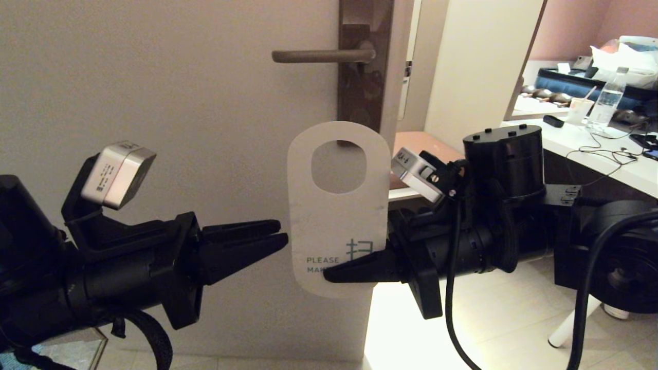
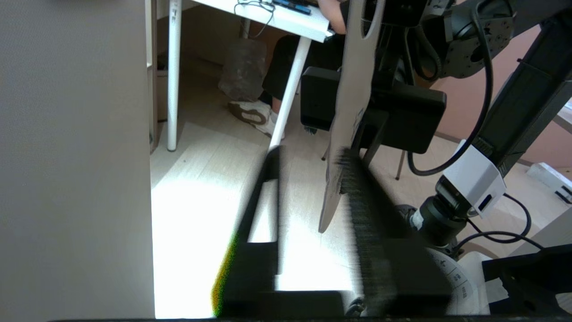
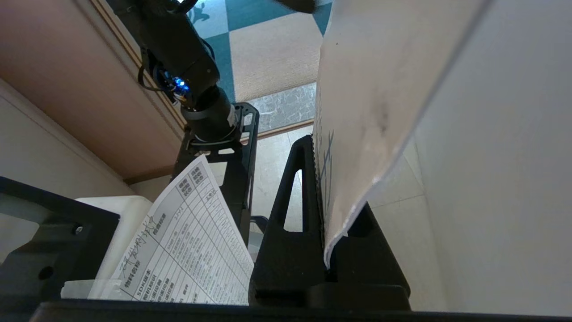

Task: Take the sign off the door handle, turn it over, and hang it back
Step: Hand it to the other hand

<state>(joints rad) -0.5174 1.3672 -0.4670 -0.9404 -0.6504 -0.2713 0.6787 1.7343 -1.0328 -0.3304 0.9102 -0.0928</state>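
Sign (image 1: 336,216) between right jaws, just beside parted left jaws.

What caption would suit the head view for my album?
Right gripper holds the white-side sign below the door handle; left gripper beside it, jaws apart.

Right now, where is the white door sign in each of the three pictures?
Head view: the sign is in the middle, below the door handle.
Left wrist view: seen edge-on, upper middle.
Right wrist view: big, upper right.
Shared landmark: the right gripper, pinching its lower corner.
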